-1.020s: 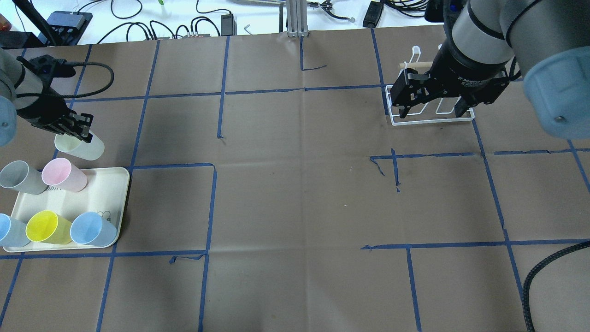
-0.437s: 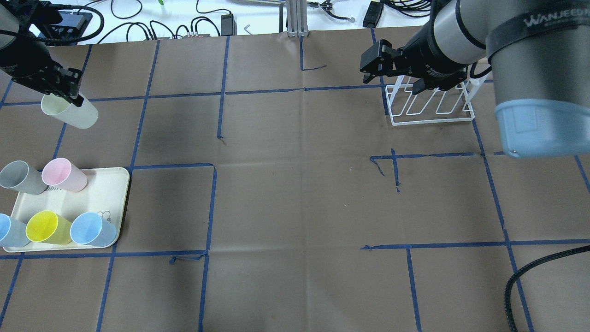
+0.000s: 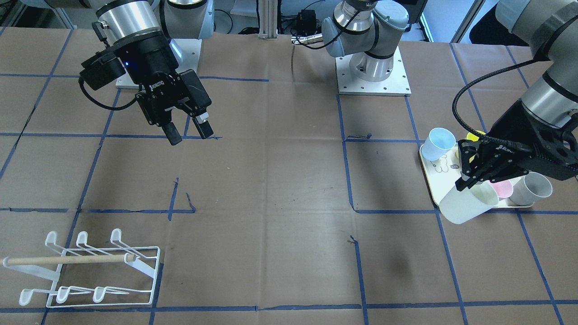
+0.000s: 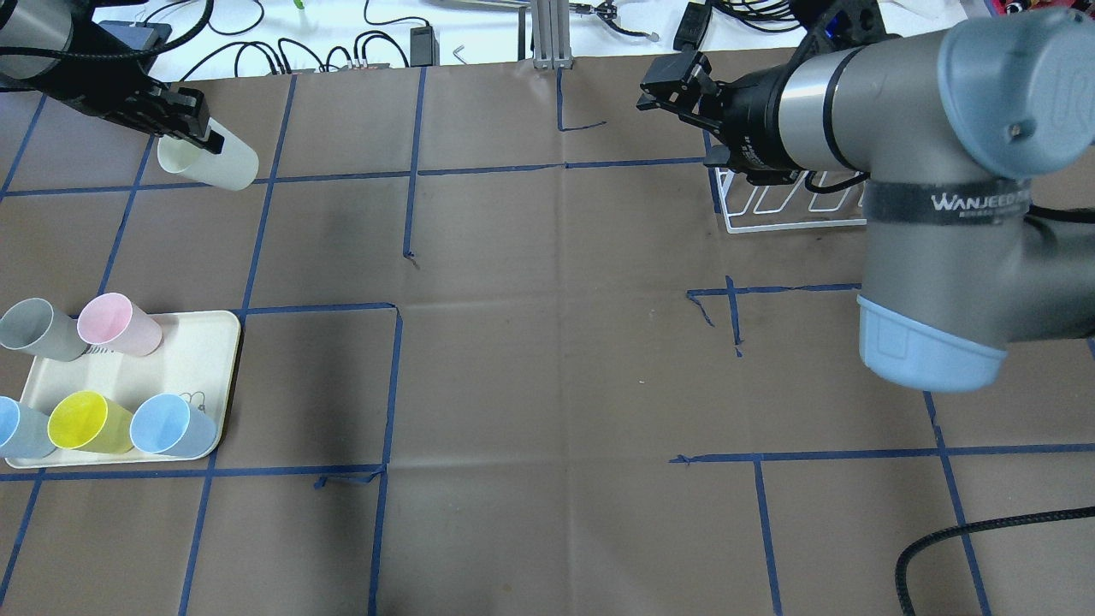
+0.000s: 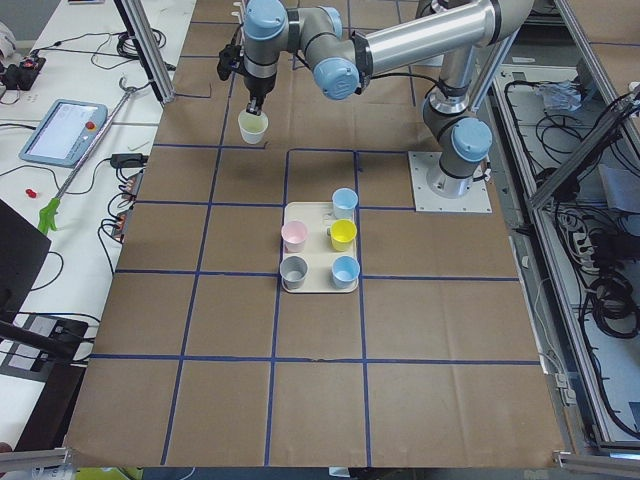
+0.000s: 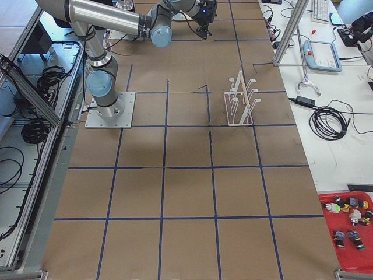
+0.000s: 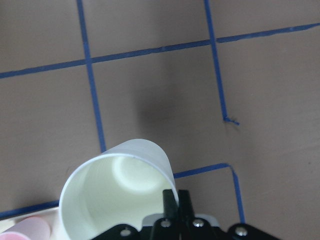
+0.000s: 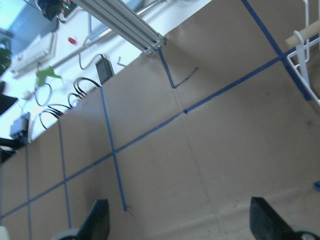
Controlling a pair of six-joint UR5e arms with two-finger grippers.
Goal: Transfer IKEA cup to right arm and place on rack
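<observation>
My left gripper (image 4: 190, 135) is shut on the rim of a cream-white IKEA cup (image 4: 216, 159) and holds it tilted in the air, beyond the tray at the far left. The cup also shows in the front view (image 3: 464, 202), under the left gripper (image 3: 472, 175), and in the left wrist view (image 7: 117, 197), its mouth facing the camera. My right gripper (image 4: 676, 85) is open and empty, raised left of the white wire rack (image 4: 796, 212). In the front view the right gripper (image 3: 188, 133) hangs well away from the rack (image 3: 90, 271). The rack holds no cups.
A cream tray (image 4: 192, 359) at the near left holds grey (image 4: 34, 329), pink (image 4: 115, 323), yellow (image 4: 85, 421) and two blue cups (image 4: 171, 425). Blue tape lines grid the brown table. Cables and boxes lie past the far edge.
My left gripper has lifted the cream cup and carried it farther away and rightwards. My right arm has swung left, away from above the rack, with its jaws still open.
</observation>
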